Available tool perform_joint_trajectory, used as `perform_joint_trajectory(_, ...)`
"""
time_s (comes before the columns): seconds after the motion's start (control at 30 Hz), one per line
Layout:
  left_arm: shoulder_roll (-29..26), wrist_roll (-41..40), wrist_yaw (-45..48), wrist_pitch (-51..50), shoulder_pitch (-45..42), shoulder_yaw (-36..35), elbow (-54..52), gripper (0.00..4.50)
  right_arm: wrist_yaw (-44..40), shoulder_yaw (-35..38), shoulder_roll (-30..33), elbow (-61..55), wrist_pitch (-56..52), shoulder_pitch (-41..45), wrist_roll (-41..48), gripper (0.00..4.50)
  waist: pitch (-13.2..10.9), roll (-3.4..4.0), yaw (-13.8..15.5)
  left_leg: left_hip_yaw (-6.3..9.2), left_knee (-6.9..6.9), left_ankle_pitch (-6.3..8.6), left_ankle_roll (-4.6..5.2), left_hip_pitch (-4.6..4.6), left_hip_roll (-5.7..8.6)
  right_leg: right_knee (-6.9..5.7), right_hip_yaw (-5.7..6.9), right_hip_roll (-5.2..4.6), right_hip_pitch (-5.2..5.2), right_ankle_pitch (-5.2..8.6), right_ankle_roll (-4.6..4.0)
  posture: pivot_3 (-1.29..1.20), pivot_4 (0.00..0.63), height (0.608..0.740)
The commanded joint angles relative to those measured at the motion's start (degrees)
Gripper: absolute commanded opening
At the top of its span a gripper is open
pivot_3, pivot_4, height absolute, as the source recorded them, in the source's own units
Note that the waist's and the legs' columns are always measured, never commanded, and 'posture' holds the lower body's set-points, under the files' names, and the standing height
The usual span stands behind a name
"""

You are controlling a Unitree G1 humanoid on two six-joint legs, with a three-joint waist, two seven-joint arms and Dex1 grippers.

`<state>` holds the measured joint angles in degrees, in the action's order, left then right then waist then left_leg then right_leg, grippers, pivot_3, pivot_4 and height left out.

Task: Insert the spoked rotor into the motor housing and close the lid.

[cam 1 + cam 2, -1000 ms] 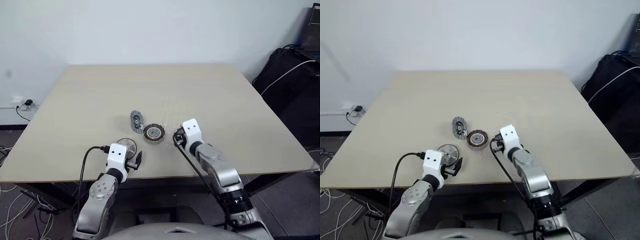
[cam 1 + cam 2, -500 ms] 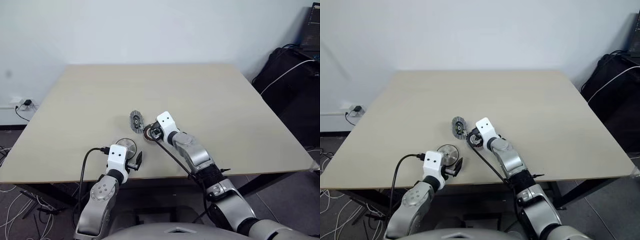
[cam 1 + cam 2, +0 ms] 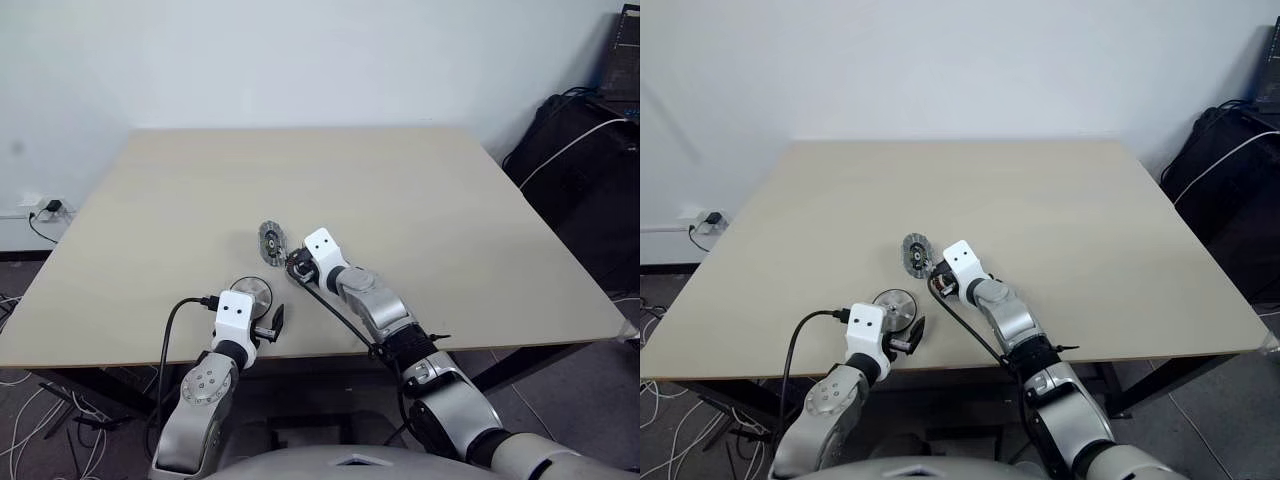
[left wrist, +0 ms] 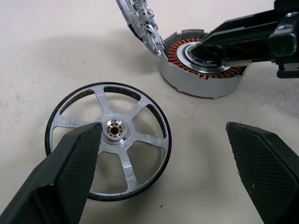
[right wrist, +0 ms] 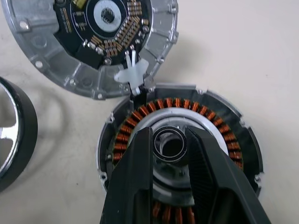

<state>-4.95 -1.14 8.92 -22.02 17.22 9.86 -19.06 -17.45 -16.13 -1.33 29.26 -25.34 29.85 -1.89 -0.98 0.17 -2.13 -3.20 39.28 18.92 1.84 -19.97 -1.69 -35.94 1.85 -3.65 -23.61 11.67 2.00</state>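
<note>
The spoked rotor, a black-rimmed ring with silver spokes and a brass hub, lies flat on the table. It sits just ahead of my left gripper, which is wide open with one finger over its edge. The motor housing is a silver cup lined with copper windings. My right gripper reaches into its centre, its fingers a narrow gap apart on either side of the centre bearing ring. The lid, a silver disc carrying a black circuit board, leans tilted at the housing's rim, joined to it by white wires.
The parts sit near the front middle of a pale wooden table, close to its front edge. Black bags with a white cable stand off the right side. A wall socket with cables is off the left.
My right gripper has swung left and forward, from the right of the housing to over its centre. The left gripper, rotor and lid have stayed put.
</note>
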Motion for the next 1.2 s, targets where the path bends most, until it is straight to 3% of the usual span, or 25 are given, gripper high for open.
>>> perform_joint_trajectory(0.03, 0.0, -0.1, 0.1, 1.0, -0.4, 0.4, -2.1, 4.50, 0.0, 1.3, -0.5, 0.6, 2.3, 2.4, 0.0, 0.67, 0.0, 0.00, 0.0, 0.00, 0.00, 0.00, 0.00, 0.00, 0.00, 0.00, 0.00, 0.00, 0.00, 0.00, 0.00, 0.00, 0.000, 0.740)
perform_joint_trajectory(0.77, 0.0, -0.2, 0.1, 1.1, -0.5, 0.8, -1.8, 4.50, -0.1, 2.1, 0.3, 2.6, 2.8, 2.4, 0.0, 0.67, 0.0, 0.01, 0.0, 0.00, 0.00, 0.00, 0.00, 0.00, 0.00, 0.00, 0.00, 0.00, 0.00, -0.01, 0.01, 0.00, 0.000, 0.740)
perform_joint_trajectory(1.0, 0.1, -0.3, -0.1, 1.1, -0.2, 0.7, -1.7, 4.50, -0.3, 2.7, -0.1, 0.2, 2.0, 2.0, 0.8, 2.93, 0.0, 0.02, 0.0, 0.00, 0.00, 0.00, 0.00, 0.00, 0.00, 0.00, 0.00, 0.00, 0.00, -0.01, 0.01, 0.00, 0.000, 0.740)
perform_joint_trajectory(1.1, 0.2, -0.3, -0.1, 1.2, -0.1, 0.6, -1.6, 4.50, -0.6, 3.8, -0.1, -2.4, 1.6, 1.7, 1.6, 2.82, 0.0, 0.05, -0.1, 0.00, -0.01, 0.00, 0.00, 0.00, -0.01, 0.00, 0.00, 0.00, -0.02, -0.01, 0.02, 0.00, 0.000, 0.740)
perform_joint_trajectory(1.2, 0.2, -0.4, -0.1, 1.2, -0.3, 0.8, -1.4, 4.50, 0.0, 4.3, 0.1, -4.6, 1.1, 1.3, 1.6, 2.02, 0.0, 0.05, -0.1, 0.00, -0.01, 0.00, 0.00, -0.01, -0.01, 0.00, 0.00, 0.00, -0.02, -0.02, 0.02, 0.00, 0.000, 0.740)
